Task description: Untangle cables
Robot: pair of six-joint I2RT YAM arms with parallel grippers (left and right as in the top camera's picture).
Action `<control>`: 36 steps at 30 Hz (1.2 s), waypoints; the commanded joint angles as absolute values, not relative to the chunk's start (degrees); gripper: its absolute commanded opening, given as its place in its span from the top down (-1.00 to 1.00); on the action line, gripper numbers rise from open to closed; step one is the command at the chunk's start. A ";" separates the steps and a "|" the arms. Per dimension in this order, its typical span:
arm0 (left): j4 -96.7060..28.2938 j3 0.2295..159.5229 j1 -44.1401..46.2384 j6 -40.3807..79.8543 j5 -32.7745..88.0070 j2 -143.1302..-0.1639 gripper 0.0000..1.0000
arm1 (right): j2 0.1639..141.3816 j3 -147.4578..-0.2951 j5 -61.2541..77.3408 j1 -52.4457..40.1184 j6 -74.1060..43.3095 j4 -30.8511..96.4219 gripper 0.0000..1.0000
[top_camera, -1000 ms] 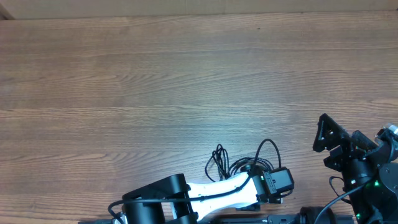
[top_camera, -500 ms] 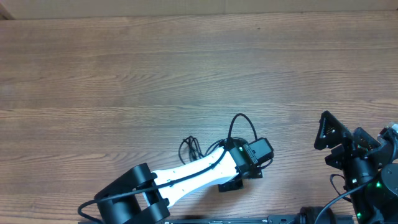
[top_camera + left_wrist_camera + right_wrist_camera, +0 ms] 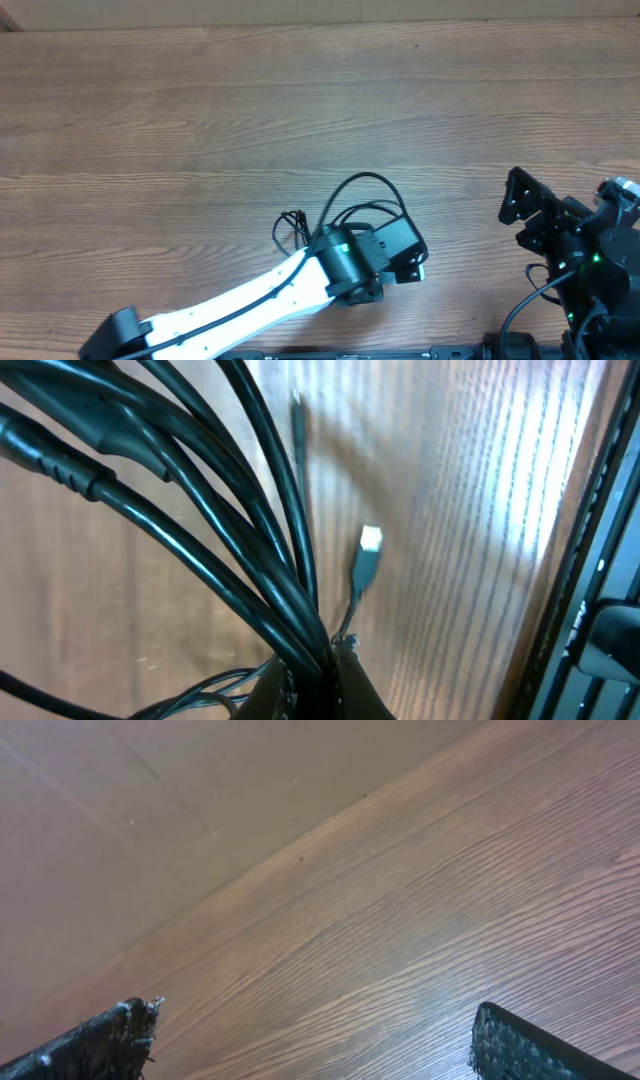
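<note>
The left jaws are clamping the cables (image 3: pixel 300 625) as one bunch at the near middle of the bench (image 3: pixel 200 120), loops spilling leftward. The right jaws are hanging apart, empty, at the near right. Untangling is seemingly just beginning: no cord is lying separate.

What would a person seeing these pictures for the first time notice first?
The white left arm crosses the lower part of the table, its left gripper shut on a bundle of thin black cables that loop beside it. The right gripper stands open at the right edge.
</note>
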State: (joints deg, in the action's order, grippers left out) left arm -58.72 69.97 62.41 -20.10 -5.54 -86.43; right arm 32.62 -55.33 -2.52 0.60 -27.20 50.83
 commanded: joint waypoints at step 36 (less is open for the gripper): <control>-45.78 70.24 51.94 -45.01 14.11 -71.90 0.92 | 54.19 -55.55 40.93 0.38 1.96 56.31 -0.98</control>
